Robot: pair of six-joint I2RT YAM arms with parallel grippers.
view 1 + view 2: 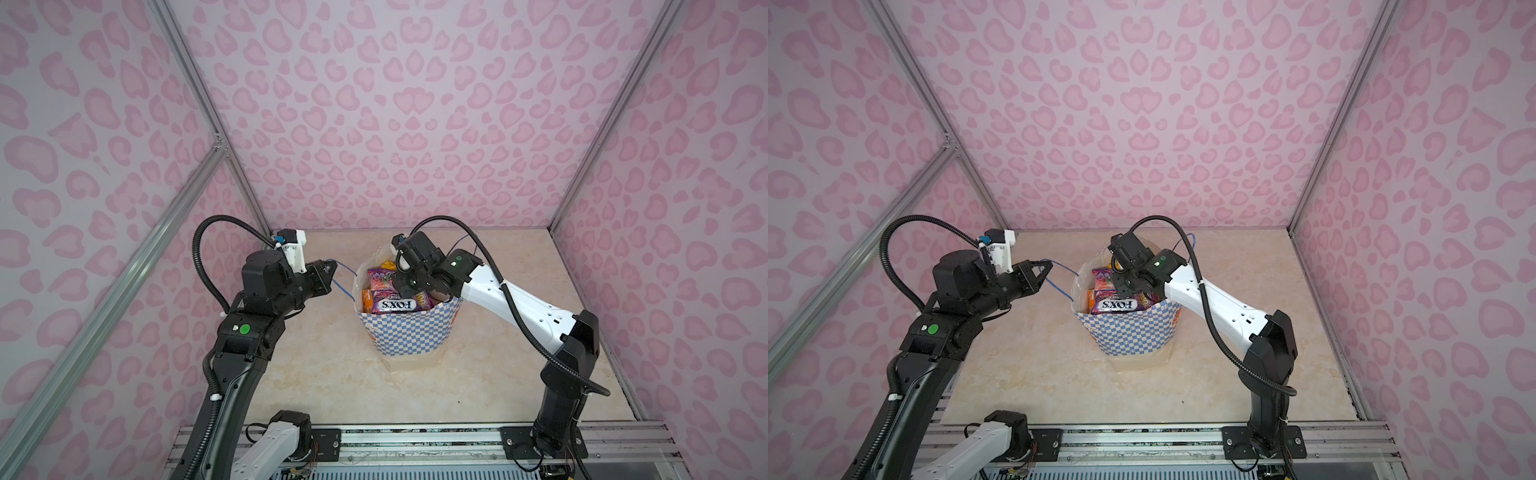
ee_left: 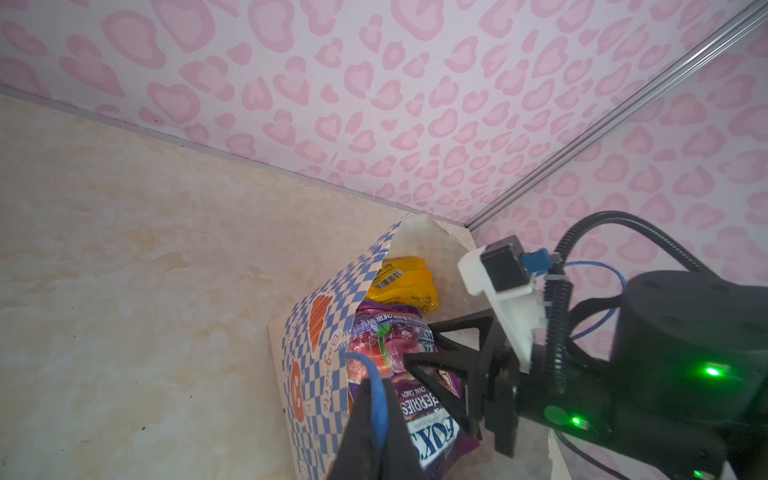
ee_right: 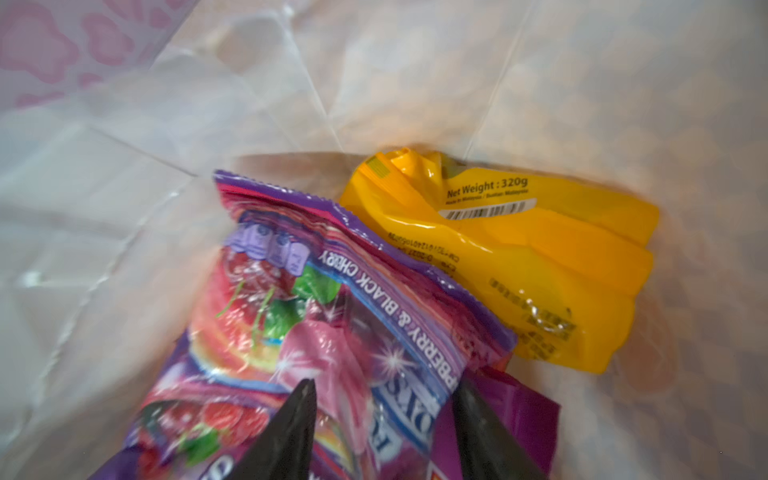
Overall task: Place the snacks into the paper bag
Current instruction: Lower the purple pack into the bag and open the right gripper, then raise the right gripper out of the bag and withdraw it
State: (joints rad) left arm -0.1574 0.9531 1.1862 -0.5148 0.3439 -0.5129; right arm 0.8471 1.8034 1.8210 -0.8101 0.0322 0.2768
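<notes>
Pink-blotched walls (image 1: 374, 104) enclose a cream marble-look tabletop (image 1: 498, 353), where the paper bag (image 1: 409, 332) stands upright near the middle, its blue-and-white checks carrying orange pastry pictures and the word "Baguette"; the snacks sit inside it, reaching close to the rim: a purple packet (image 1: 392, 306) marked "FOX'S", "BERRIES" and "OVAL CANDY" lies against the near wall; a second purple packet (image 3: 332, 332) rests beside it; a yellow packet (image 3: 519, 257) printed "Net Weight : 320g", with a barcode, sits at the far wall; a small orange packet (image 1: 366, 300) is tucked at the left side; the right gripper (image 3: 384, 390) reaches into the bag's mouth, jaws parted just over the "FOX'S" packet; the left gripper (image 1: 330, 274), beside the bag, is clamped tight on a blue cord handle (image 1: 345, 282) drawn out sideways from the rim.
</notes>
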